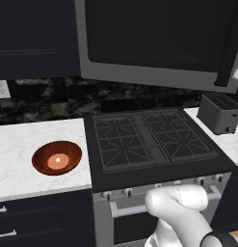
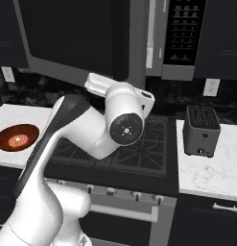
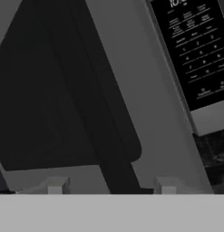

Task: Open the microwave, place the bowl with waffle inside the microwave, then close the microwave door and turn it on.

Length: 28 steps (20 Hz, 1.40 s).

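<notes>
I am looking along the gripper (image 3: 108,189) in the hand view, and its two finger tips are standing apart, one on each side of the microwave door's black handle bar (image 3: 93,118), which is running between them from about 11 o'clock down to 6 o'clock. The jaws are sitting open around the bar rather than clamped on it; I cannot be sure whether either tip is touching it, since the tips barely rise into that view. The button panel (image 3: 192,50) is lying at 1 o'clock in the hand view.

In the left base view the microwave door (image 1: 154,43) is appearing swung partly out from the microwave (image 2: 180,38), which is hanging over the stove (image 1: 149,140). The bowl (image 1: 57,157) is resting on the marble counter (image 1: 24,144) at 9 o'clock from the stove, with the waffle (image 1: 58,161) lying in its middle, well apart from the arm. The toaster (image 1: 219,113) is standing at the stove's 3 o'clock.

I am judging the door-opening step as under way. The risk I am watching: with the fingers loose about the bar, a pull along the wrong arc could let it slip out and leave the door half open, blocking the bowl's path inside. A wide elbow swing could also clip the toaster.
</notes>
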Available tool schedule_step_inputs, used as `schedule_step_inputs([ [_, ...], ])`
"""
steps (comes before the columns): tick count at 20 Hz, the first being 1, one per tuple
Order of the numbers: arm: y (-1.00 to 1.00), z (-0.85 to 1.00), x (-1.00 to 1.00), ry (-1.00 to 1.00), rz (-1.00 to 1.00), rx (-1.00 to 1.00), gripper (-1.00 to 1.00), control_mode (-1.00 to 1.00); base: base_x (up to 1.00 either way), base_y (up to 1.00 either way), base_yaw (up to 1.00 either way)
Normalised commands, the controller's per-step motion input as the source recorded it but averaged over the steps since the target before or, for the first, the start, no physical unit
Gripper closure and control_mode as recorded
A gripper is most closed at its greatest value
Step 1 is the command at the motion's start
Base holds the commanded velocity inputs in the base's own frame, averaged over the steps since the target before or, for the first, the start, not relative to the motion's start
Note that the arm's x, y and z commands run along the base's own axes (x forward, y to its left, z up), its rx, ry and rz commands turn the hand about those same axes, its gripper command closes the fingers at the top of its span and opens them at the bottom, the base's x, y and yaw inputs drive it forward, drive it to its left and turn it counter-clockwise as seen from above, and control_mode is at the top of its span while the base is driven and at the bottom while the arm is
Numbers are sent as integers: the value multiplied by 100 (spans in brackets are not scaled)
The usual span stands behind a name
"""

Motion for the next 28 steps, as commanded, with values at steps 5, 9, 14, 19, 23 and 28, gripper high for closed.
schedule_step_inputs([
  [5,-34,20,-97,0,-5,0,-100,-100,0,0,0],
  [9,-22,1,-30,-12,-3,-2,-100,-100,0,0,0],
  [14,-5,0,3,-43,1,-22,-100,-100,0,0,0],
  [19,-19,-1,6,-40,2,-44,-100,-100,0,0,0],
  [23,-34,-1,6,-31,0,-52,-100,-100,0,0,0],
  [28,-47,-6,5,-16,0,-56,-100,-100,0,0,0],
])
